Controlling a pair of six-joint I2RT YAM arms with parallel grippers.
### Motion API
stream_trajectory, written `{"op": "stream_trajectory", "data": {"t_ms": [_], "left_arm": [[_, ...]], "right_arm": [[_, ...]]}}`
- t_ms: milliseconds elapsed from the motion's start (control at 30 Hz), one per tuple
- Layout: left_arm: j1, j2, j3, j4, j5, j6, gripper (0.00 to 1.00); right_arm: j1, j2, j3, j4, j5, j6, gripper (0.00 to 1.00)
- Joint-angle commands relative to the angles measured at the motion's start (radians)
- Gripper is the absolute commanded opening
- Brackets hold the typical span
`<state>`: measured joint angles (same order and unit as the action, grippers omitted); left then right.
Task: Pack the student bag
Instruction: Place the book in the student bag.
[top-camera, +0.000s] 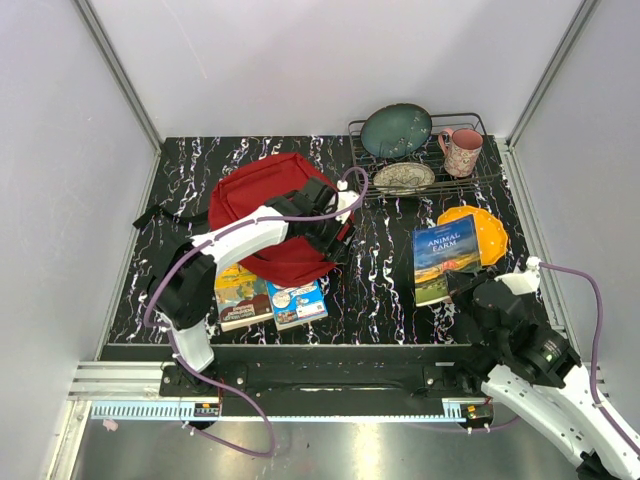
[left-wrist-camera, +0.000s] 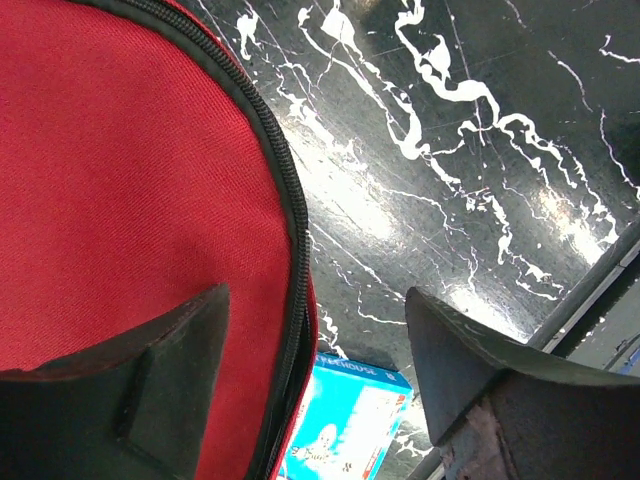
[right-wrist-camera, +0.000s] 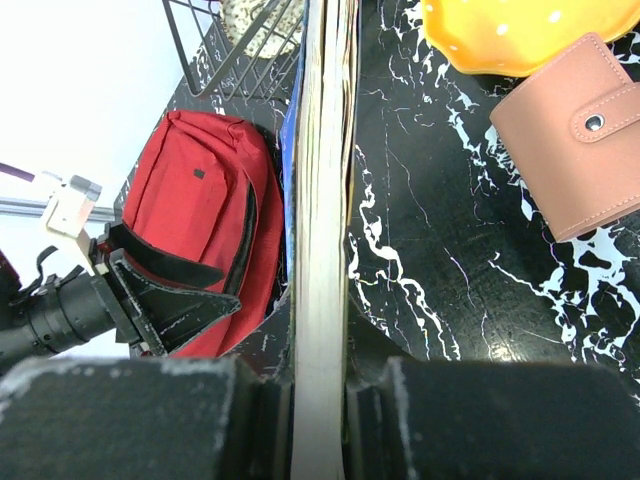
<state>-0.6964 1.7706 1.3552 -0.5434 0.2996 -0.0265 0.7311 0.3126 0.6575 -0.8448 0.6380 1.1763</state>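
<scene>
The student bag (top-camera: 262, 205) is a red backpack lying flat at the table's centre left. My left gripper (top-camera: 338, 243) is open at the bag's right edge. In the left wrist view the gripper (left-wrist-camera: 317, 295) straddles the bag's black zip (left-wrist-camera: 285, 180), one finger over red fabric (left-wrist-camera: 120, 180) and the other over the table. My right gripper (top-camera: 462, 290) is shut on the "Animal Farm" book (top-camera: 447, 255) and holds it tilted above the table. In the right wrist view the gripper (right-wrist-camera: 320, 340) clamps the book (right-wrist-camera: 322, 180) edge-on, with the bag (right-wrist-camera: 195, 215) to its left.
A blue book (top-camera: 297, 303) and a second book (top-camera: 240, 295) lie by the bag's near edge. A yellow plate (top-camera: 480, 228) and a brown wallet (right-wrist-camera: 570, 140) lie at the right. A wire rack (top-camera: 420, 165) at the back holds a teal plate (top-camera: 396, 130), a bowl and a pink mug (top-camera: 462, 152).
</scene>
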Motion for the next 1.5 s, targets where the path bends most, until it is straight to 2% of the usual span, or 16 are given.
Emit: {"op": "stream_trajectory", "data": {"t_ms": [0,267,433,467,533,767,833,867,1133,1267,1467], "left_arm": [[-0.003,0.036,0.061,-0.009,0.033,-0.009,0.72],[-0.002,0.044,0.064,-0.001,-0.007,-0.019,0.62],[-0.002,0.052,0.062,0.000,-0.020,-0.027,0.43],[-0.002,0.050,0.062,0.002,-0.024,-0.029,0.36],[-0.002,0.049,0.059,0.005,-0.039,-0.032,0.34],[-0.002,0.050,0.050,0.002,-0.056,-0.032,0.14],[-0.002,0.052,0.051,0.002,-0.060,-0.032,0.02],[-0.002,0.052,0.050,0.003,-0.062,-0.033,0.00],[-0.003,-0.017,0.035,0.034,-0.120,-0.043,0.00],[-0.002,-0.109,0.061,0.036,-0.191,-0.047,0.00],[0.001,-0.244,0.111,0.036,-0.298,-0.049,0.00]], "right_arm": [[0.002,0.000,0.011,0.049,0.042,0.026,0.00],[0.002,-0.015,-0.009,0.049,0.019,0.043,0.00],[0.002,-0.020,-0.018,0.050,0.002,0.054,0.00],[0.002,-0.018,-0.019,0.050,0.000,0.057,0.00],[0.002,-0.015,-0.022,0.050,-0.004,0.059,0.00],[0.002,-0.004,-0.021,0.050,-0.011,0.068,0.01],[0.001,-0.003,-0.021,0.049,-0.011,0.069,0.01],[0.002,-0.003,-0.022,0.050,-0.012,0.068,0.01],[0.002,0.016,-0.024,0.056,-0.018,0.075,0.01],[0.001,0.037,-0.087,0.173,-0.119,0.085,0.03],[0.002,0.080,-0.176,0.468,-0.309,0.111,0.02]]}}
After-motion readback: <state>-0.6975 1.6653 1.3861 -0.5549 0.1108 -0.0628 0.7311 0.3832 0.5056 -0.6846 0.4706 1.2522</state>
